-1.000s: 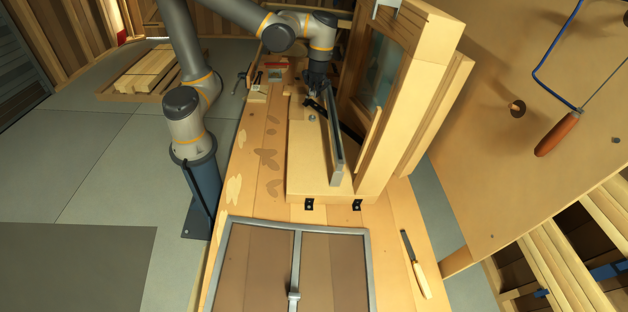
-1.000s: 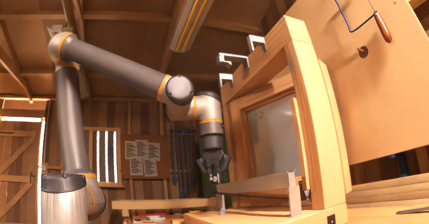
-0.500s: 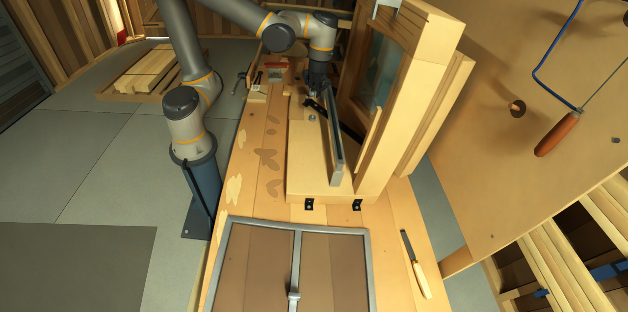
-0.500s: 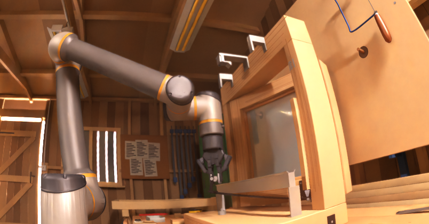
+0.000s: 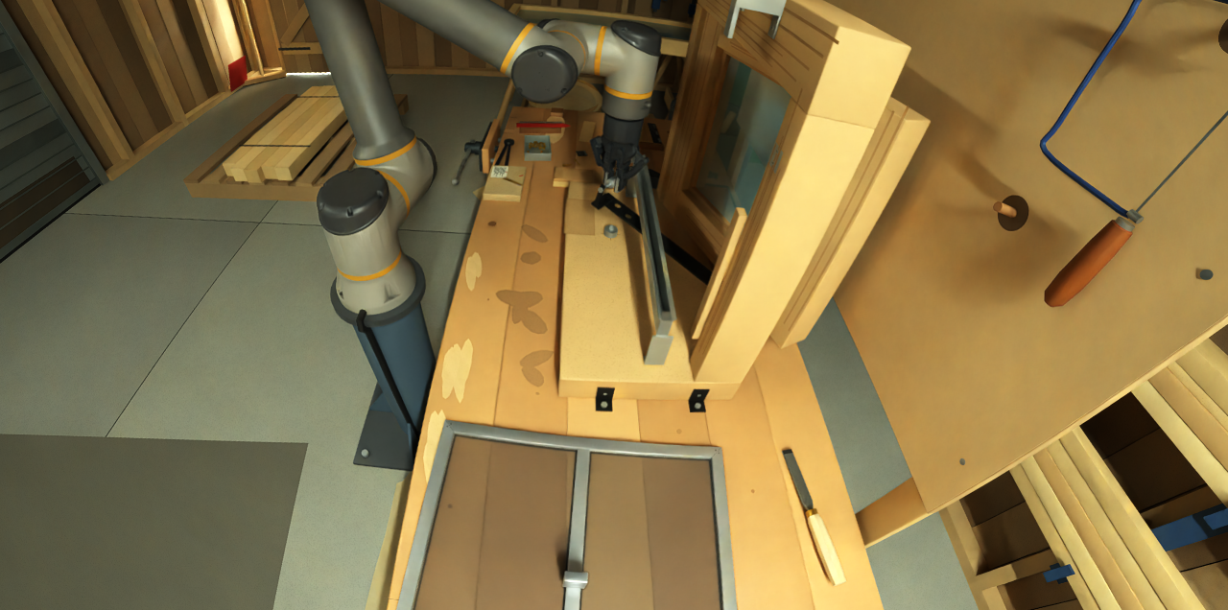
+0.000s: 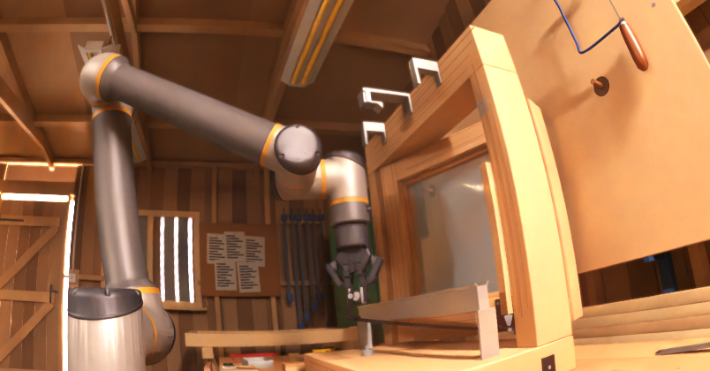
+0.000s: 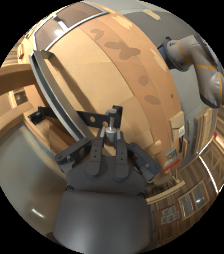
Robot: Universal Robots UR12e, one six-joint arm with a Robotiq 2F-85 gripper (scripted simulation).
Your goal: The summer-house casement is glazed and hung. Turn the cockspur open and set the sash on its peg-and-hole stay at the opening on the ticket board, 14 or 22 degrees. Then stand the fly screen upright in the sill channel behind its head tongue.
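Note:
The black stay bar (image 7: 90, 116) has holes along it and reaches from the sash across the sill channel. Its grey upright knob (image 7: 110, 132) is held in my closed gripper (image 7: 110, 134) (image 5: 615, 181) (image 6: 354, 295). The bar's end stands above the grey peg (image 5: 610, 229) (image 6: 367, 341) on the sill board. The glazed sash (image 5: 734, 143) (image 6: 454, 230) stands swung out a little from its frame. The fly screen (image 5: 574, 521) lies flat at the near end of the bench. The grey sill channel (image 5: 657, 263) runs along the foot of the window.
Behind stand the shed wall, a paper board (image 6: 237, 260) and hung clamps. A chisel (image 5: 814, 516) lies on the bench right of the screen. Small boxes and blocks (image 5: 524, 156) crowd the far end of the bench. A coping saw (image 5: 1116, 177) hangs on the right panel.

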